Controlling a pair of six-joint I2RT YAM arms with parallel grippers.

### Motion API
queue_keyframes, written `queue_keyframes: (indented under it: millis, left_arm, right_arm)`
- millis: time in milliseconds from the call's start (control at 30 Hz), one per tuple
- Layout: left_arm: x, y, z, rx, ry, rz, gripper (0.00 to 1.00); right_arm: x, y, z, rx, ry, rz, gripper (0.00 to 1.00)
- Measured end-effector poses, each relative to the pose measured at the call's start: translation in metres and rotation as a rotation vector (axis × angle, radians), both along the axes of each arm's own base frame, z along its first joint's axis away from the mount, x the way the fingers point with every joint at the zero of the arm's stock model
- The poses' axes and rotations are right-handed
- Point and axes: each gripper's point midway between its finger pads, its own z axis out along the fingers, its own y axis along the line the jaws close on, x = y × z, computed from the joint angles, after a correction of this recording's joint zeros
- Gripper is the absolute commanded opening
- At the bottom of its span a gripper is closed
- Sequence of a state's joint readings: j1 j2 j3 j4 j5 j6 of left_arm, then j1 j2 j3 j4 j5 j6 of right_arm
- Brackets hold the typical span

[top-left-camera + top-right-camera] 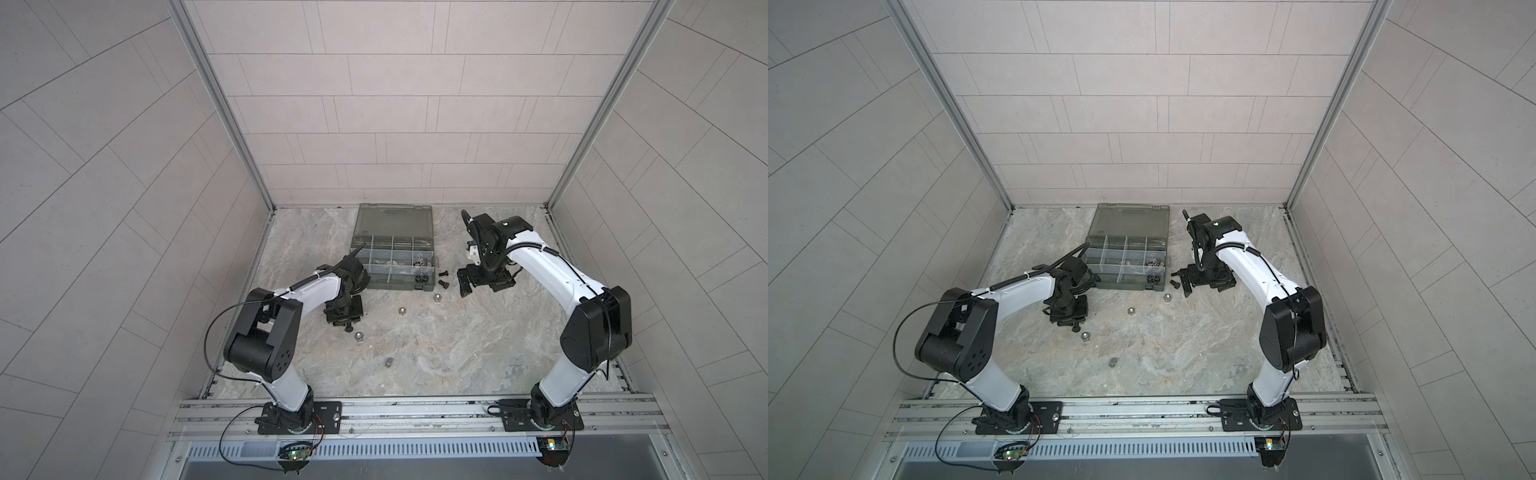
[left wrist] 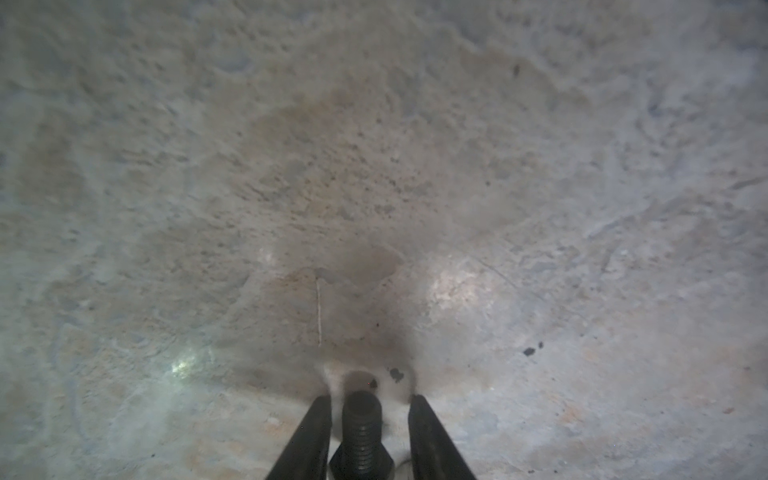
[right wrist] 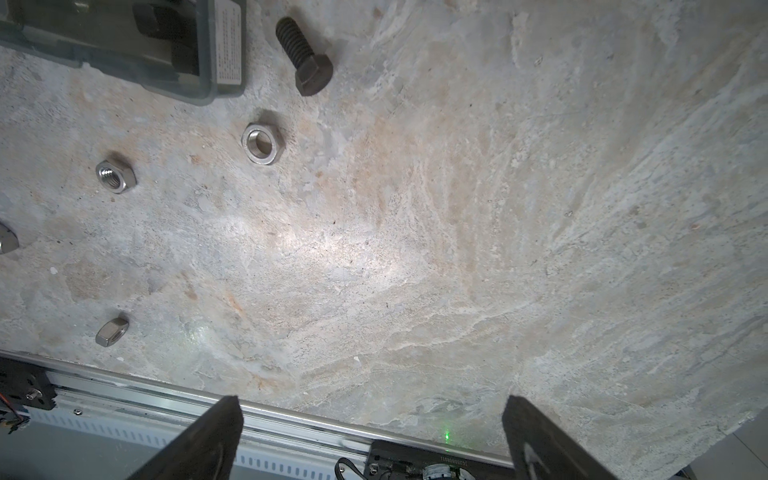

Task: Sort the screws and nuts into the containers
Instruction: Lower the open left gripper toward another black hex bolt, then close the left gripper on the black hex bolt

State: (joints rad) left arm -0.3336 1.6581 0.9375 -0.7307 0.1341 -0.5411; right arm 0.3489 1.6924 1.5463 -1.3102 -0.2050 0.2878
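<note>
L tool (image 2: 370,398) straddles a screw (image 2: 360,432), gap one side, prob. not gripping; R tool (image 3: 372,401) spread wide, empty.

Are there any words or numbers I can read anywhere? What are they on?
On the organizer case, a white label: tiny print, too blurred to read.
On a black board by the rail: upside-down code, too small to read.
No other writing shows.
</note>
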Motion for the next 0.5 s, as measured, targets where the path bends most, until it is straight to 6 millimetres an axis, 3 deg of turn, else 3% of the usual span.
queue_keyframes:
  millis: [200,367,500]
  left_arm:
    - [-0.0005,0.0002,-0.0008,0.001,0.003,-0.003,0.31]
    - [-0.0021,0.0015,-0.0023,0.009,0.012,-0.011,0.1]
    - [-0.0019,0.0009,-0.0025,0.008,0.019,-0.015,0.07]
  right_arm:
    - [-0.0001,-0.0008,-0.0002,-0.005,0.0,0.0,0.99]
    - [0.0016,-0.0013,0.0027,-0.008,-0.008,0.0,0.99]
    - [0.0033,-0.0012,0.0054,-0.009,-0.015,0.0,0.99]
